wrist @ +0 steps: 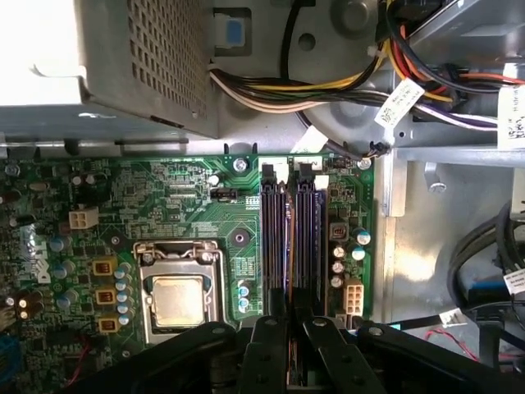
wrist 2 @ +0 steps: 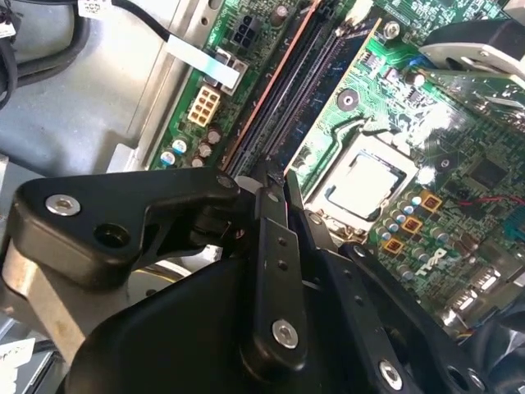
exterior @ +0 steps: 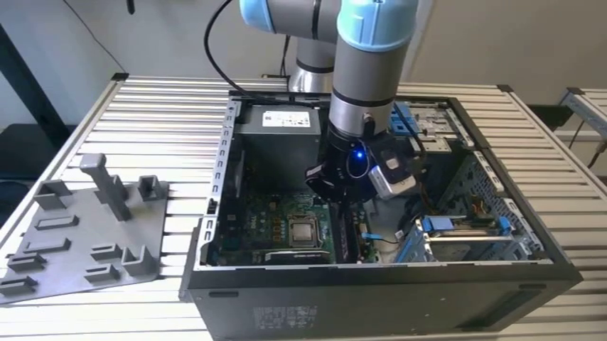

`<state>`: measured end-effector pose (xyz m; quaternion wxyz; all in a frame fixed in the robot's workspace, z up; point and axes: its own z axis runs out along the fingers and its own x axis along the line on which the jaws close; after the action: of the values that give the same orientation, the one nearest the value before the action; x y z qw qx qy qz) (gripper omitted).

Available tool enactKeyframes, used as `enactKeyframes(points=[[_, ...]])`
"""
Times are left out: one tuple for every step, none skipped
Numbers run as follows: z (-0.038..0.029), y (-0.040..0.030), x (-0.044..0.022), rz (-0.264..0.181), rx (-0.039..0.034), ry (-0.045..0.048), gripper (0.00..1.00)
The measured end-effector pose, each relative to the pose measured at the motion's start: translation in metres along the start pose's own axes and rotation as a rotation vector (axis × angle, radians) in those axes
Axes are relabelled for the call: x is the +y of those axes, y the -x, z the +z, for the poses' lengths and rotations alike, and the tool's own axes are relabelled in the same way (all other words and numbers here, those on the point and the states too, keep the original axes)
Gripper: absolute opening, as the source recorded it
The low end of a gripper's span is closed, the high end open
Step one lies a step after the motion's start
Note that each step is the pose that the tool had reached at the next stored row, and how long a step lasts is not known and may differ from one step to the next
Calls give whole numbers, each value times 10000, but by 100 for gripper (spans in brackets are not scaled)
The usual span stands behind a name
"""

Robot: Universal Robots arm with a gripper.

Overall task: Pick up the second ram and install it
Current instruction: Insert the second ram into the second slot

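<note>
Although several white labels carry print, none of it is large enough to make out: one sticker sits on the power supply [exterior: 286, 118] behind the gripper [exterior: 332, 188] in the exterior view, and paper tags [wrist: 400, 100] hang on the cable bundle beyond the fingertips in the first wrist view. White lettering on the green motherboard [wrist: 189, 197] is likewise too small to tell.

Down inside the open computer case [exterior: 379, 298], the gripper hangs low over the board. In both wrist views its two black fingers [wrist: 267, 345] are drawn almost together, with a narrow slit left between them, and they are clamped on the second ram [wrist: 287, 246]. That stick is seen edge-on as a thin coppery-brown line that starts between the fingertips [wrist 2: 283, 185] and runs straight away from the gripper [wrist 2: 275, 185] along the pair of long black memory slots [wrist: 305, 238]. Whether its lower edge is seated in a slot or only held just over it, I cannot tell.

Just to one side of the gripper [wrist: 289, 316] lies the square metal processor socket [wrist: 179, 300], close to the slots. Outside the case, well apart from the gripper, the grey holder tray [exterior: 85, 227] rests on the slatted table [exterior: 161, 106]
</note>
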<state>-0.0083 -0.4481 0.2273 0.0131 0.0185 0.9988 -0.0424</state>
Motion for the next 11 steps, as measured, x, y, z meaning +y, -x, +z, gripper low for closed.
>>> enactKeyframes(points=[[2, 2, 0, -5, 0, -4, 14], [4, 6, 0, -13, -2, -10, 14], [9, 9, 1, -17, -3, -13, 14], [13, 11, 2, -20, -2, -16, 14], [18, 12, 2, -22, -3, -17, 14], [22, 12, 2, -23, -3, -17, 14], [26, 12, 3, -24, -3, -18, 14], [26, 13, 2, -26, -3, -19, 14], [26, 13, 3, -26, -3, -19, 14], [26, 13, 3, -26, -2, -19, 14], [27, 13, 3, -26, -3, -17, 14]])
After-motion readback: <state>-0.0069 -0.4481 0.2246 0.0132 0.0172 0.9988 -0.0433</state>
